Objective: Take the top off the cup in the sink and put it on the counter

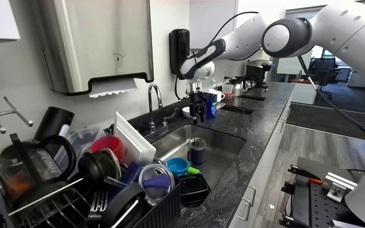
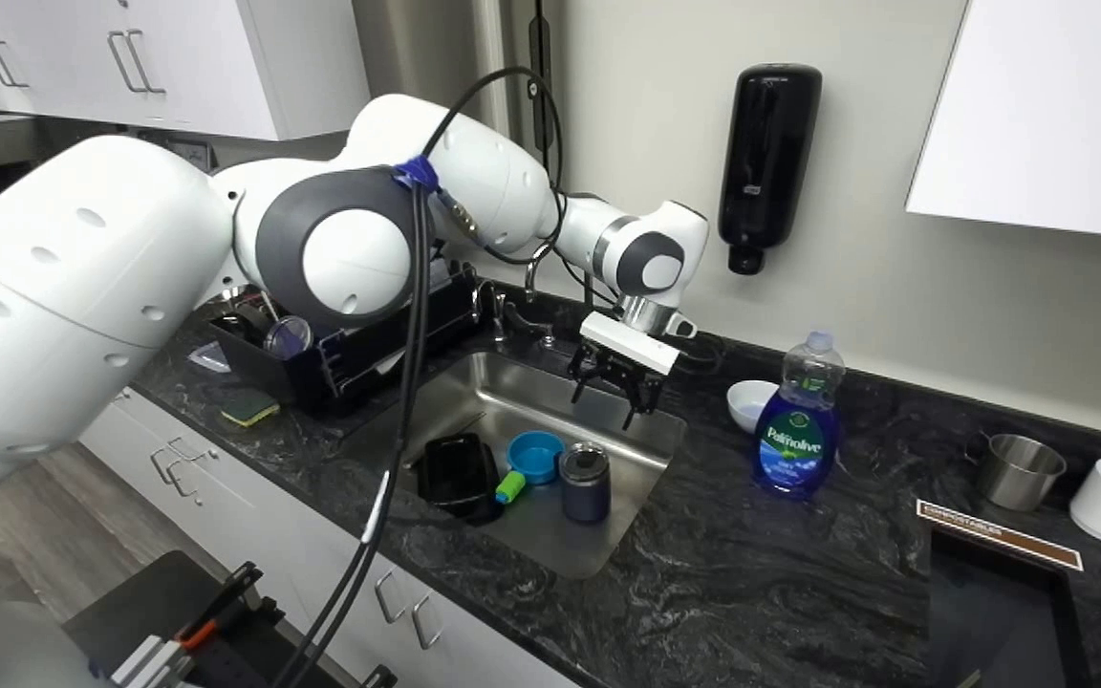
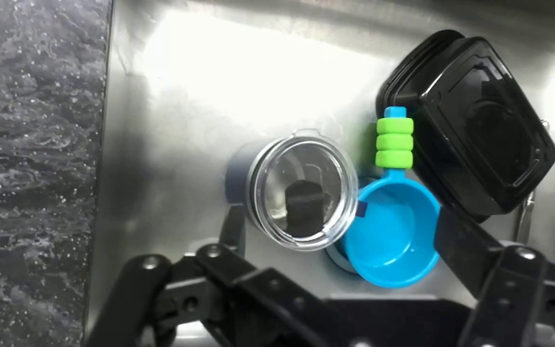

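Observation:
The dark navy cup (image 1: 197, 154) stands upright in the steel sink (image 1: 223, 142); it also shows in an exterior view (image 2: 586, 495). The top (image 3: 301, 193), a clear round lid with a dark centre slider, sits on the cup; it also shows in both exterior views (image 1: 198, 143) (image 2: 585, 462). My gripper (image 2: 613, 406) hangs above the sink, apart from the cup, pointing down. In the wrist view my gripper (image 3: 337, 226) is open and holds nothing; its left finger shows beside the lid's lower left. The dark speckled counter (image 1: 249, 139) surrounds the sink.
A blue measuring cup (image 3: 393, 231) with a green-ringed handle touches the cup's side in view. A black container (image 3: 480, 130) lies in the sink. The tap (image 1: 151, 107), full dish rack (image 1: 166, 202), white bowl (image 2: 751, 403) and blue soap bottle (image 2: 796, 430) stand around it.

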`<state>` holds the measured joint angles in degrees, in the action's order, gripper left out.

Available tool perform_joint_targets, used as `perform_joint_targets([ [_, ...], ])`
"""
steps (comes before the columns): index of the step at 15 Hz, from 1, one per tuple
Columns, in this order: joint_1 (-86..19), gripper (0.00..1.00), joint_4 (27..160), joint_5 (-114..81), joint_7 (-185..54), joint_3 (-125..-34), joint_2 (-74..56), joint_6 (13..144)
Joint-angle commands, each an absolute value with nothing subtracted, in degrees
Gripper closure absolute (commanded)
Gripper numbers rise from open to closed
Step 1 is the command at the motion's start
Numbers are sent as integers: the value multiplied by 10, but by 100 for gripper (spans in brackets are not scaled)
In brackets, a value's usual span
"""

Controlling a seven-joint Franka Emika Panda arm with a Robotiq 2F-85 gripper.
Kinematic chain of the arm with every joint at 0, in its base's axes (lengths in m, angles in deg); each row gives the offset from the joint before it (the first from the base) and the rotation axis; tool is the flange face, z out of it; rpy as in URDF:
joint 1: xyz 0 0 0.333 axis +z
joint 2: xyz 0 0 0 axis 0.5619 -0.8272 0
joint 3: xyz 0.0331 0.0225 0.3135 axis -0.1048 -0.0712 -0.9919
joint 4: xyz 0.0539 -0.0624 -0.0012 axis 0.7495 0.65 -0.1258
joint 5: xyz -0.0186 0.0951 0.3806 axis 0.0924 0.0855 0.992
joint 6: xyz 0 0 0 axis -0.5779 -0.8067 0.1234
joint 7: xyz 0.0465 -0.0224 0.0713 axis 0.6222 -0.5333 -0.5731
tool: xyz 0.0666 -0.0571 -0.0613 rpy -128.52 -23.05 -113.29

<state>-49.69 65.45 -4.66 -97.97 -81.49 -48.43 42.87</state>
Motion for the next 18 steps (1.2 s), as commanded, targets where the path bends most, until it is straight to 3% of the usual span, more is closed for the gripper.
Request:
perform_joint_targets([
  [1, -510, 0, 600, -55, -959, -825, -533, 412],
  [18, -505, 0, 603, -16, -855, -822, -585, 528],
])
